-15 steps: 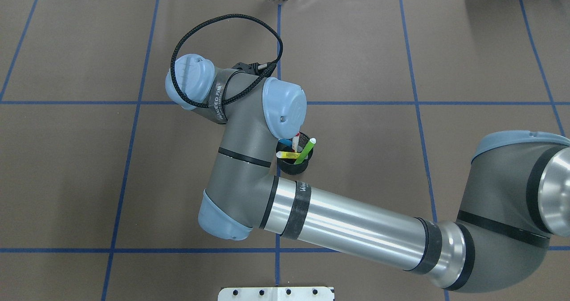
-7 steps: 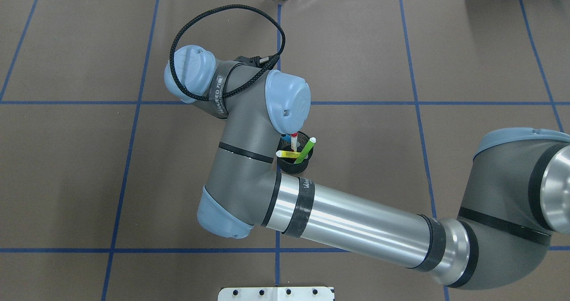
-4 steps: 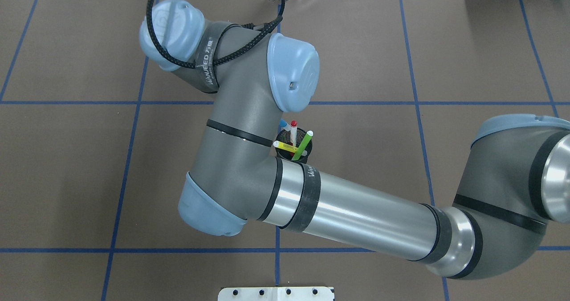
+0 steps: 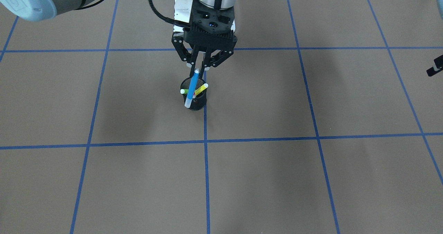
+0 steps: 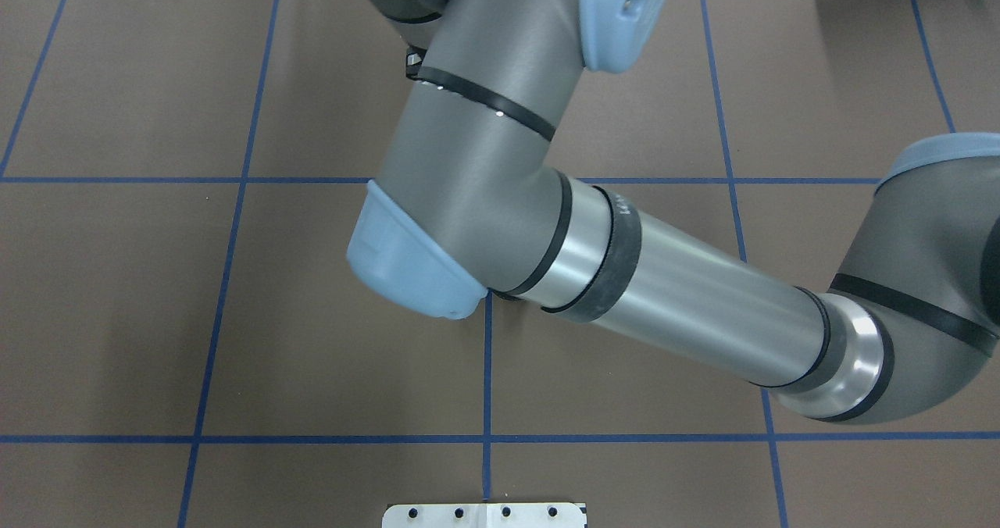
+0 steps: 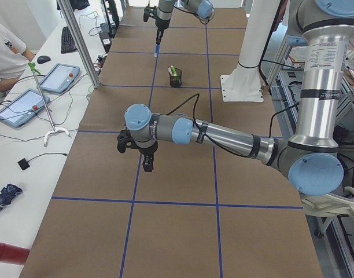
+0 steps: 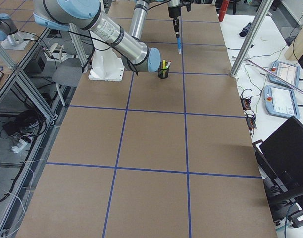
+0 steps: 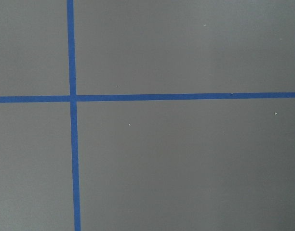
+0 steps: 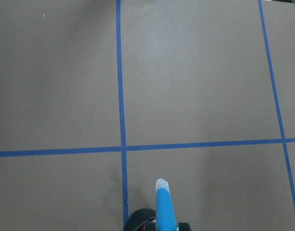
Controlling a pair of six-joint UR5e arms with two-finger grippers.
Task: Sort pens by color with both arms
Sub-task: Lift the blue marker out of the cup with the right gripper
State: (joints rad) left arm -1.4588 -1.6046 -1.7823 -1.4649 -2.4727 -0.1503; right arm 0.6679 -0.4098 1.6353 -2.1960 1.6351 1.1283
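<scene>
Brown worktop (image 4: pixel 311 178), crossed by blue tape lines, is lying beneath me. My right pincer (image 4: pixel 197 66) is pinching the blue pen (image 4: pixel 192 88) by its top end. The pen's long axis is hanging nearly upright, pale tip pointing down. The front camera is showing this grip, while overhead my right arm (image 5: pixel 484 161) is blocking everything. The side cameras are showing the pen clear above the black mesh cup (image 4: pixel 200 100), where the yellow pen (image 4: pixel 200 88) and light green pen (image 4: pixel 183 91) are leaning. My left pincer (image 6: pixel 145 161) is hovering well apart, and I cannot tell whether it is spread.
</scene>
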